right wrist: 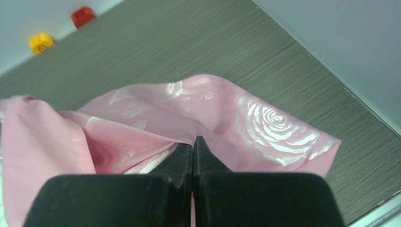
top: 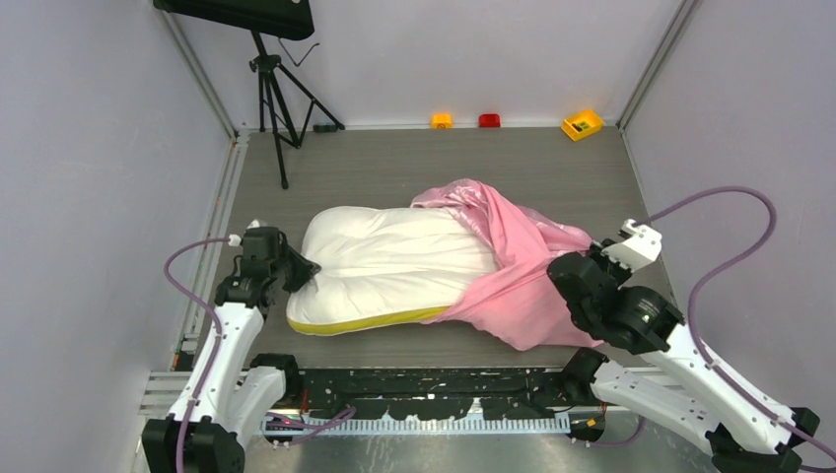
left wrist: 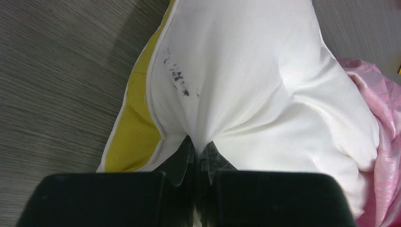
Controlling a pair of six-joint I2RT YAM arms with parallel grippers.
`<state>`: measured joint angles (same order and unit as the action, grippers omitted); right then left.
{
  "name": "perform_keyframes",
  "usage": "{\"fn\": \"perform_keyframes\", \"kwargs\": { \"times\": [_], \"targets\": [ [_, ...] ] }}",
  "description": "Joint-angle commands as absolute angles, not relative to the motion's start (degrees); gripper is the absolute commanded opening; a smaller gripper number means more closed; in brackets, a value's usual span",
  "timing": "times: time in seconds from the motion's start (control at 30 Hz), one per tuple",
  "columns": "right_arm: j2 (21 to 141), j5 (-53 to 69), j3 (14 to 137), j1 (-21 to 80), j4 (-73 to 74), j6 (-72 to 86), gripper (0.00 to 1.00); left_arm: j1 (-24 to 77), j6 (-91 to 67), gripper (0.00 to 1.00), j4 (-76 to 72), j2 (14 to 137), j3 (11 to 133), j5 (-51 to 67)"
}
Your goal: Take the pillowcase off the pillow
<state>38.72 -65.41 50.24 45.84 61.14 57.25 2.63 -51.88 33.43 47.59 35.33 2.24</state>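
The white pillow (top: 394, 261) with a yellow edge lies mid-table, its left two thirds bare. The pink satin pillowcase (top: 522, 271) with pale roses still covers its right end and bunches there. My left gripper (top: 308, 268) is shut on a pinch of the pillow's white fabric at its left end, seen in the left wrist view (left wrist: 198, 144) on the pillow (left wrist: 246, 71). My right gripper (top: 564, 266) is shut on a fold of the pillowcase at its right side, shown in the right wrist view (right wrist: 194, 141) on the pillowcase (right wrist: 274, 127).
A black tripod (top: 271, 94) stands at the back left. Small yellow (top: 442, 120), red (top: 489, 120) and yellow-green (top: 582, 124) objects sit along the back wall. Walls close both sides of the table.
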Motion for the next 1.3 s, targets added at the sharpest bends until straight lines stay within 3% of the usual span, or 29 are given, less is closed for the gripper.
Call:
{"fn": "perform_keyframes", "kwargs": {
  "times": [0.0,0.37,0.93,1.03,1.1,1.27],
  "targets": [
    [30.9,-85.2,54.2,44.0,66.6,60.6,0.0,1.3,-49.3,0.0,34.0,45.3,39.4,-10.9],
    [22.8,-90.8,57.1,44.0,65.8,55.5,0.0,1.2,-49.7,0.0,38.1,44.1,42.1,-17.7],
    [23.8,-91.8,60.1,44.7,64.8,50.9,0.0,1.2,-53.4,0.0,45.9,44.6,46.1,-31.4],
    [24.8,-83.9,57.2,44.7,55.9,38.4,0.0,1.2,-52.5,0.0,43.2,45.5,45.3,-28.9],
    [26.2,-70.9,55.2,44.7,48.8,31.3,0.0,1.3,-47.8,0.0,36.8,46.4,43.9,-19.9],
    [38.2,-48.1,53.3,44.7,46.3,33.7,0.0,1.3,-44.8,0.0,29.7,49.3,43.3,-0.9]
  ]
}}
